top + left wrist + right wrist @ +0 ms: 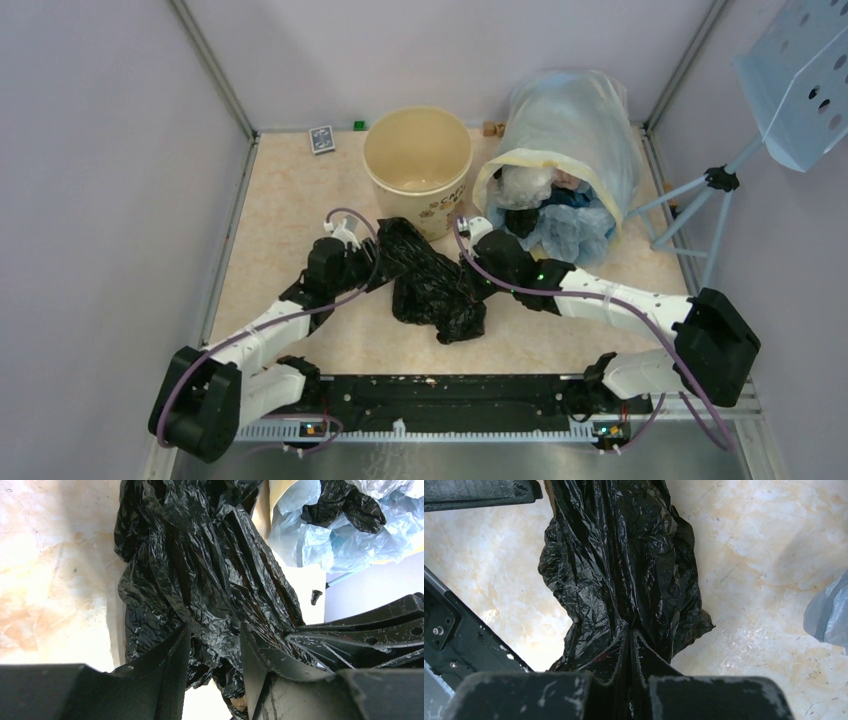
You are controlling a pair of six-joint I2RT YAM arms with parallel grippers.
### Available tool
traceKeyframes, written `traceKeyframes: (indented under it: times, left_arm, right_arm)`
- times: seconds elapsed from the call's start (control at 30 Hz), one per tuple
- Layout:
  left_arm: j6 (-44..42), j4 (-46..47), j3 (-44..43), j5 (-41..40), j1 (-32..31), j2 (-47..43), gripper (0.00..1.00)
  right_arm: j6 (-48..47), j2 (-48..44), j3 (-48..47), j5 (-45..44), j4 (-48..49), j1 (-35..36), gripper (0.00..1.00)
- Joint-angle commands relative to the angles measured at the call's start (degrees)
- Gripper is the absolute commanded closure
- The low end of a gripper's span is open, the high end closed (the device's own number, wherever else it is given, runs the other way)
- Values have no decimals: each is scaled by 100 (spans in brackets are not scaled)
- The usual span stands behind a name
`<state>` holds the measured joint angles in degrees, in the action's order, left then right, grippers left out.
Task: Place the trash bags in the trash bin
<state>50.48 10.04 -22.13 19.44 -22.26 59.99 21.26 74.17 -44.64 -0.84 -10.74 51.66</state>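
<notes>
Right jaws clamped on a black trash bag (435, 285), left jaws astride its other end.
Pressed together, the right jaws pinch a thin fold of the bag, which sags onto the counter (290, 230) between both arms. Left jaws stand partly apart with bunched plastic filling the gap; whether they grip it I cannot tell. Just behind the bag the cream trash bin (445, 205) stands upright, beside a translucent sack (575, 110) lying on its side, crumpled bags (565, 225) in its mouth.

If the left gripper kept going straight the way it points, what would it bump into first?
Most likely the crumpled black plastic trash bag: its folds lie right between the left gripper's spread fingers.
</notes>
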Motion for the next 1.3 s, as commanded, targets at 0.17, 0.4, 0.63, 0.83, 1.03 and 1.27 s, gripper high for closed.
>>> traceKeyframes:
  times: [0.17,0.4,0.63,0.83,1.03,1.27]
  left_arm:
    - [-4,657,-63,-28,26,611,50]
    - [110,1050,-15,139,21,837,56]
    - [-630,445,-683,143,24,749,90]
    - [-1599,-933,-1529,98,20,367,100]
    - [-2516,-2421,-2604,1002,24,103,100]
    - [-2536,-3230,-3728,2370,27,219,100]
  right_arm:
    - [10,-301,-77,34,54,2,100]
    - [-4,-316,-89,45,28,6,100]
    - [-73,-315,-84,318,37,2,100]
    - [-213,-514,13,792,218,2,100]
    - [-297,-514,96,1752,796,110,100]
    - [-73,145,26,1968,1701,483,99]
